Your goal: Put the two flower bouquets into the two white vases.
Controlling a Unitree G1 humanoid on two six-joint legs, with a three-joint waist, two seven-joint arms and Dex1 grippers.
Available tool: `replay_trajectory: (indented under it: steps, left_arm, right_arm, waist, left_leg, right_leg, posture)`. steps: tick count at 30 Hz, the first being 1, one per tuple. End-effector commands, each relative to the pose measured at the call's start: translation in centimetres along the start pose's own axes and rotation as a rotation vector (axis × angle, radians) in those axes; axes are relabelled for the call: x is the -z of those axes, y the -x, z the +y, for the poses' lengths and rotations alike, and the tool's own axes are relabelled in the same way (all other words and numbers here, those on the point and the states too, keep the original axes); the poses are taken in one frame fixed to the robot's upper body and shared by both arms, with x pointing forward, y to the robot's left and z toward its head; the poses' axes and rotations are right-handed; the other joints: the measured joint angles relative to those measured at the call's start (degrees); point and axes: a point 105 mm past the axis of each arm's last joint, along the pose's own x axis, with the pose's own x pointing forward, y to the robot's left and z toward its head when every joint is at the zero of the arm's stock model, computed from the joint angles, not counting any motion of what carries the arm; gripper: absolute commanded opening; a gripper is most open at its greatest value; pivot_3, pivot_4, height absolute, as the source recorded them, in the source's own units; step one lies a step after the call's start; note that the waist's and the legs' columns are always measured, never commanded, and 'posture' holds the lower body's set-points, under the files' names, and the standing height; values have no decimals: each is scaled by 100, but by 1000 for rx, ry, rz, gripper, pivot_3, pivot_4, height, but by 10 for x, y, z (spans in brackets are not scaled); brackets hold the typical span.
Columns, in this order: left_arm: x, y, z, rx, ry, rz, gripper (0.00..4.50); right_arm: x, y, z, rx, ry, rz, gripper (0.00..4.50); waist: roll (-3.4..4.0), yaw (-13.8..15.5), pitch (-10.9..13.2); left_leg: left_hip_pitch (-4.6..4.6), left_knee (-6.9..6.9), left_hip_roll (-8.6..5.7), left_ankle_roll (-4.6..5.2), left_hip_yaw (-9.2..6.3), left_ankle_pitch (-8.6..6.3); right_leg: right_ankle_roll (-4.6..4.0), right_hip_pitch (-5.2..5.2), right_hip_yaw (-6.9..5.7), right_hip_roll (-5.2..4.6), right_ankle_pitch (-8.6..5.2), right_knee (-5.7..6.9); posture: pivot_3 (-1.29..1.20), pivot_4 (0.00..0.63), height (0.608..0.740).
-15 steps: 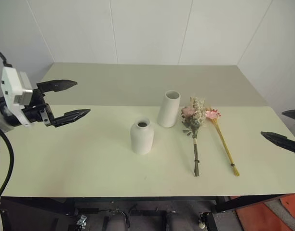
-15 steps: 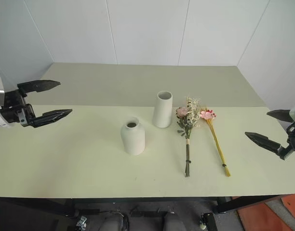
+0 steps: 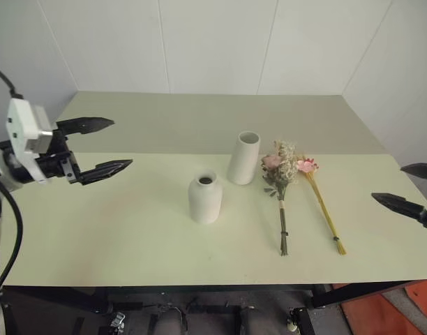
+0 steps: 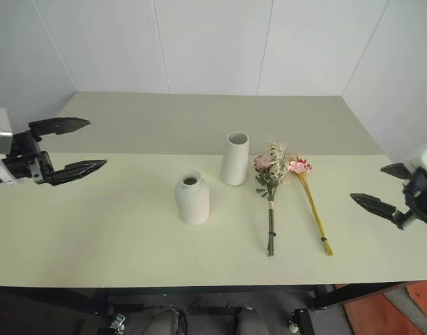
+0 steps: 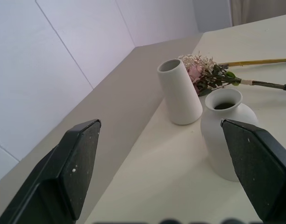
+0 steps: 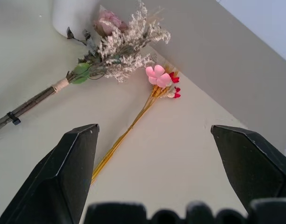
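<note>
Bouquets flat, vases empty

Head view: I see the fuller bouquet (image 3: 279,183) and slim bouquet (image 3: 319,201) lying on the worktop (image 3: 130,223), right of the tall vase (image 3: 244,158) and bottle vase (image 3: 205,197).

Wrist views: left end effector (image 5: 166,175) and right end effector (image 6: 182,165) gape wide, empty.

Two matte white vases are set upright and empty near the table's middle: a tall straight cylinder (image 3: 244,158) behind, and a shorter narrow-necked bottle (image 3: 205,198) in front, to its left. To the cylinder's right the bouquets are laid flat side by side, heads away: a fuller bunch (image 3: 279,188) with a pink rose, cream sprigs and green leaves, and a slim yellow-stemmed bunch (image 3: 319,197) with a small pink flower.
</note>
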Motion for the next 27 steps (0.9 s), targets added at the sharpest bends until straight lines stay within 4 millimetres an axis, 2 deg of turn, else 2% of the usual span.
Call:
replay_trajectory:
  steps: [1, 5, 10, 15, 19, 22, 27]
  left_arm:
    - [-9, -13, -1, 37, -53, -30, 4480]
    - [-5, -36, -7, 111, -79, -32, 4480]
    - [-7, -52, -13, 162, -86, -59, 4480]
    - [-4, -52, -16, 159, -77, -50, 4480]
    - [-3, -46, -20, 150, -70, -36, 4480]
    - [0, -42, -17, 124, -72, -12, 4500]
    - [1, -36, -17, 106, -75, 11, 4500]
  right_arm:
    - [13, -21, -4, -11, -73, 102, 4500]
    - [28, -68, 3, -65, -157, 214, 4500]
    - [38, -112, 4, -106, -217, 320, 4500]
    - [40, -139, 1, -115, -276, 363, 4500]
    - [50, -151, -2, -108, -293, 422, 4500]
    - [54, -155, -2, -119, -285, 446, 3861]
    - [57, -162, -5, -96, -316, 475, 2103]
  waist:
    - [0, 1, 0]
    - [-1, -14, 1]
    - [0, -44, 3]
    - [0, -36, 3]
    - [0, -25, 3]
    - [0, -2, 4]
    - [1, -18, 3]
  left_leg:
    - [2, 0, 0, 0, 0, 0]
    - [-7, 0, -3, 1, 2, 1]
    - [-19, 0, -2, 2, 2, 1]
    - [-64, 1, -4, 3, 3, 1]
    - [-81, 3, -4, 3, 6, 2]
    - [-87, 4, -5, 3, 7, 2]
    - [-85, 16, -4, 3, 8, 2]
  right_leg:
    - [-1, 2, 1, 1, 0, 0]
    - [1, -8, 9, 2, 3, -1]
    - [36, -21, 19, 13, 26, 0]
    - [1, -65, 21, 12, 53, -1]
    - [3, -83, 24, 12, 58, 2]
    - [3, -88, 24, 12, 58, 3]
    - [8, -86, 25, 12, 66, 7]
  posture:
    - [0, 150, 740]
    - [0, 150, 740]
    - [0, 150, 740]
    - [0, 150, 740]
    - [0, 150, 740]
    - [0, 150, 740]
    - [0, 150, 740]
